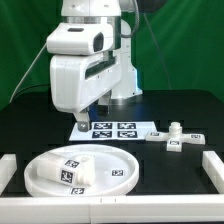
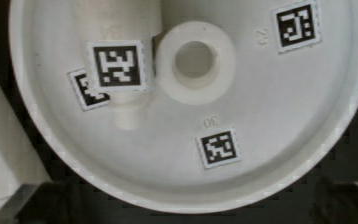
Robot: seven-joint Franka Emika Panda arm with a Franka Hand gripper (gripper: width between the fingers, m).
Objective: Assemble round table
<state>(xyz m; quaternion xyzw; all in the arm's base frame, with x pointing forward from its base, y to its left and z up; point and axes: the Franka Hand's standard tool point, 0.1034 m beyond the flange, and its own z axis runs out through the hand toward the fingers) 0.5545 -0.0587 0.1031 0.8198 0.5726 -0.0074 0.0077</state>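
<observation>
Reading this as a hover before a pick. Your end effector (image 1: 83, 122) hangs over the tabletop (image 1: 30, 135) at centre-left of the exterior frame, just behind the disc (image 1: 100, 160), and I can see nothing in it. The fingertips are pale there, and they're spread.

The disc lies flat, rim up, at lower left of the exterior frame, inside the white rails (image 1: 212, 165), which are probably there to stop parts sliding off. The post (image 1: 70, 172) seems to lie inside the disc beside its hub. The cross piece (image 1: 176, 142) sits right of centre, just beside the marker board (image 1: 115, 128) and well apart from the disc.

The wrist view gives you what the exterior can't: the disc's hub (image 2: 195, 62), with its hole open and nothing seated in it. Only the exterior view shows the cross piece and where the arm stands.
</observation>
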